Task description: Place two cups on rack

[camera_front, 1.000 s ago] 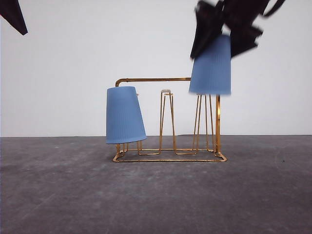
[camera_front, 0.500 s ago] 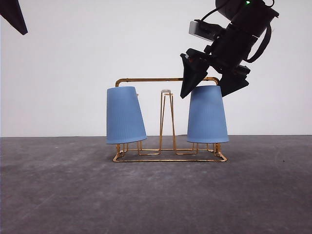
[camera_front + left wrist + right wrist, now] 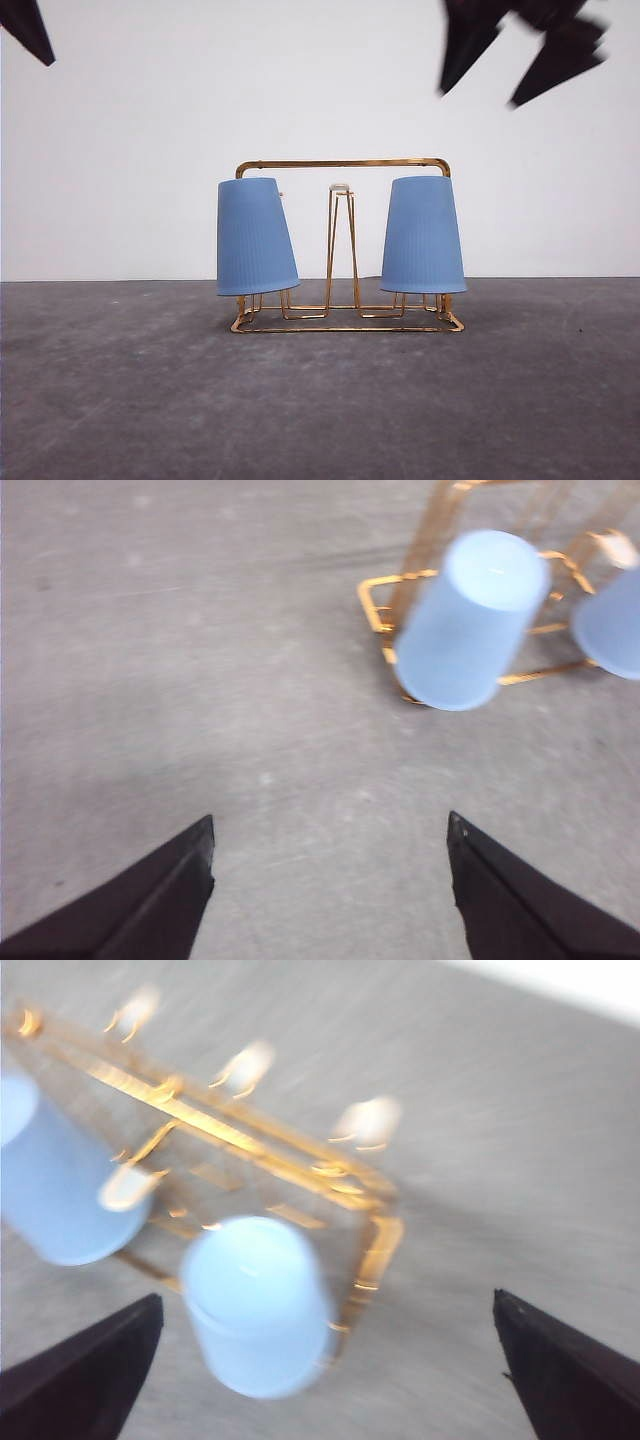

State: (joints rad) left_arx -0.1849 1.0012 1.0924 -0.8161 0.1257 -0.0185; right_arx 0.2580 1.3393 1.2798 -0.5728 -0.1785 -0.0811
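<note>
Grey table, white wall.

The rack stands on the tabletop near its middle, closer to the far edge than to the near one, with its long side running left to right. The left cup sits upside down over the prongs at the rack's left end, leaning slightly, and the right cup sits upside down over the prongs at the right end, with a bare middle prong between them. The right gripper hangs high above the right cup, apart from it, and the left gripper's finger shows above the tabletop's far left corner.
</note>
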